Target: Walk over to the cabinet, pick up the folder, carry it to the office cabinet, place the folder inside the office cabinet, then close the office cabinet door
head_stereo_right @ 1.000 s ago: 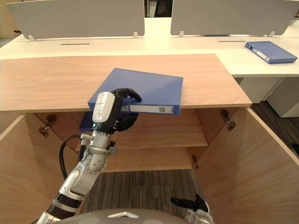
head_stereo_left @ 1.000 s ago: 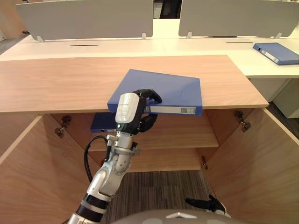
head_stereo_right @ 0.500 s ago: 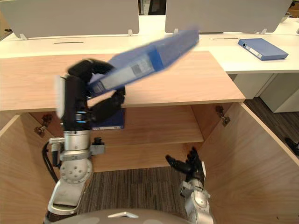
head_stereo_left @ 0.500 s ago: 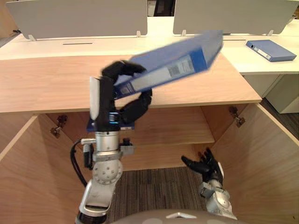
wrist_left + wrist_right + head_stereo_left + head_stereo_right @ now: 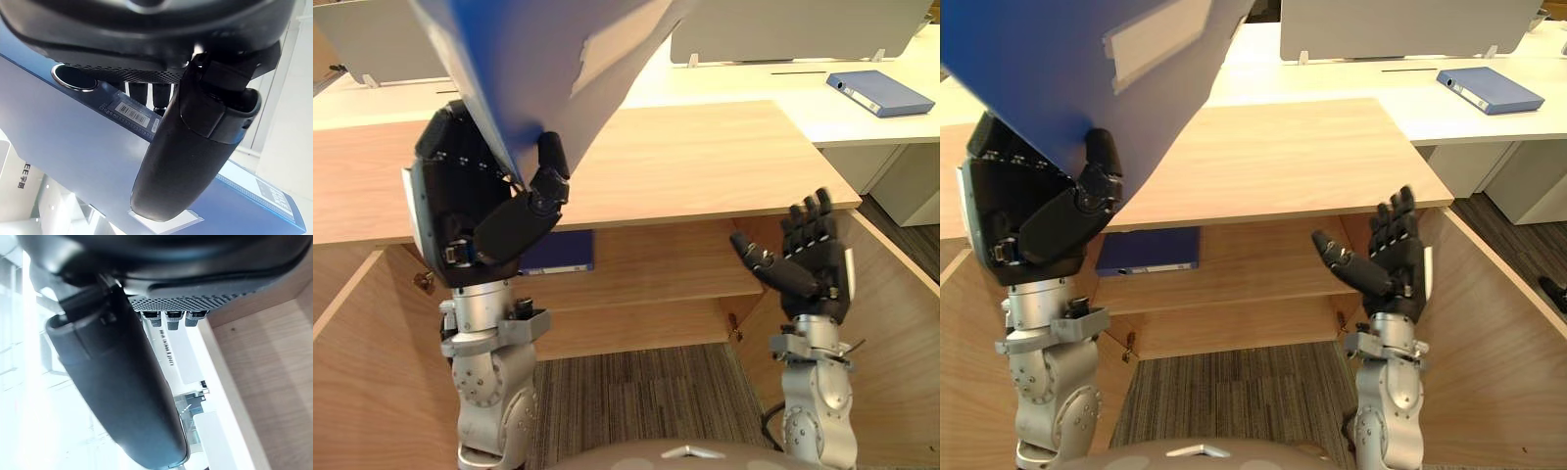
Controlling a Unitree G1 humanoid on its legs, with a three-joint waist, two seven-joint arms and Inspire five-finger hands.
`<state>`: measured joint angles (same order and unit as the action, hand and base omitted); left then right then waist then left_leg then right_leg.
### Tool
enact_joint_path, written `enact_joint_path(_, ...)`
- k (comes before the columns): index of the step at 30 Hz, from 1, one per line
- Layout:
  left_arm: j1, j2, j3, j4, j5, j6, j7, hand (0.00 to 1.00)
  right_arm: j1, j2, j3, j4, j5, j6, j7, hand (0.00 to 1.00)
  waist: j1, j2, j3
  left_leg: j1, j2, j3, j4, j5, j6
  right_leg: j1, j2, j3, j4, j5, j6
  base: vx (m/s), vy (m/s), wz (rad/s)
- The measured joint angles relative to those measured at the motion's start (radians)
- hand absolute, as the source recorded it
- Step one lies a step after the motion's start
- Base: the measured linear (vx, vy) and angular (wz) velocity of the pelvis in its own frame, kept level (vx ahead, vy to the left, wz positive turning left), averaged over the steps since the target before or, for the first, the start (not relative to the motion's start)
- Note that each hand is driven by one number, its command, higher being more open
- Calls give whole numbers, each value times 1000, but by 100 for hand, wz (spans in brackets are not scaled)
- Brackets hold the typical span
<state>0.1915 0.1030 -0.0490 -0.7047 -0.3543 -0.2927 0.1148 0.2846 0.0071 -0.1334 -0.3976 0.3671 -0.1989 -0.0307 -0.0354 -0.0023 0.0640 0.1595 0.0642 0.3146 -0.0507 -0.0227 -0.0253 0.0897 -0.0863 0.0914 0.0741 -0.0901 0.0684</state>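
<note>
The blue folder (image 5: 538,69) runs off the head views' top edge, so only its lower corner is plain, clamped in the left hand (image 5: 480,211). In the left wrist view the thumb (image 5: 190,161) lies across the spine, near the ring hole, with the fingers curled behind. A 2nd blue folder (image 5: 1148,253), at the left end of the cabinet's upper shelf (image 5: 685,274), is partly hidden by that hand. 0.5 s ago the held folder slanted over the cabinet top (image 5: 705,157); it is now high and close to the head. The right hand (image 5: 808,269) has risen from near the carpet (image 5: 636,392) to the top's front edge, fingers straight and spread, holding nothing. A 3rd folder (image 5: 879,93) lies at the right end of the white desk (image 5: 754,83). The right door (image 5: 901,313) stands open.
</note>
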Motion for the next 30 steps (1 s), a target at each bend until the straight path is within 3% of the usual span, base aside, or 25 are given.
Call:
enact_joint_path(7,1,16,2,30,-165,2,-137,0,-142,-138,-3,-25,-13,-22,8,100,-3,10,6,-3,1,11,25,-12,0,0,-1,20,0,7,11,-39,-18,-7)
enact_joint_path(13,23,132,-11,143,-318,45,-259,0,-282,-351,34,-22,-12,-27,61,100,-3,13,7,-4,1,25,32,-14,2,-1,-2,32,-12,22,15,-39,-9,-7)
enact_joint_path(19,32,209,-27,227,-405,91,-340,0,-334,-492,126,26,-12,-30,138,100,0,13,7,-8,0,25,38,-15,5,3,-4,30,-23,32,18,-11,-3,-1)
enact_joint_path(30,31,345,-46,311,-553,144,-467,0,-366,-641,175,144,15,-30,195,100,3,14,7,-10,-3,8,37,-14,6,16,-9,14,-33,32,18,-18,-14,5)
